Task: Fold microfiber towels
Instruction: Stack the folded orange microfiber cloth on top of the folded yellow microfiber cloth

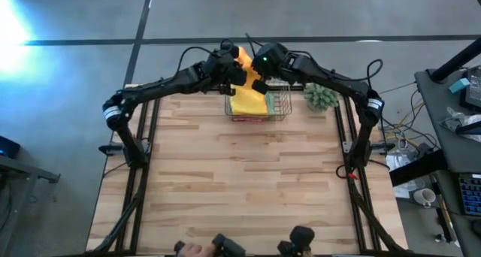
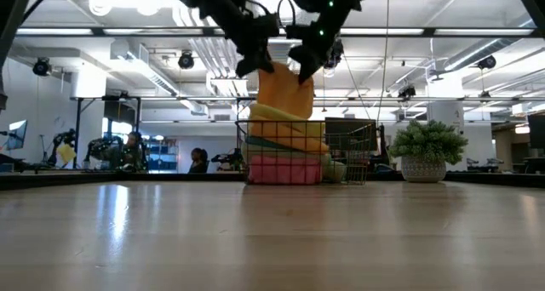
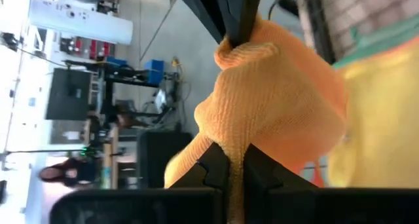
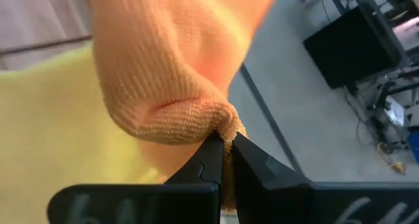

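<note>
Left gripper (image 3: 236, 168) and right gripper (image 4: 224, 160) each pinch a corner of the orange towel (image 2: 285, 94), which hangs between them just above the wire basket (image 1: 279, 105) holding the yellow towel (image 1: 249, 103) on top of the stack

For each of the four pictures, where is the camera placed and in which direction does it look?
High view: above the table, looking straight down; both arms show, meeting over the wire basket.
Low view: at table-top height, looking level into the room; both arms come from above.
Left wrist view: on the left arm, looking past the left end effector.
Right wrist view: on the right arm, looking past the right end effector.
Shared: all show the orange towel, pinched by both.
</note>
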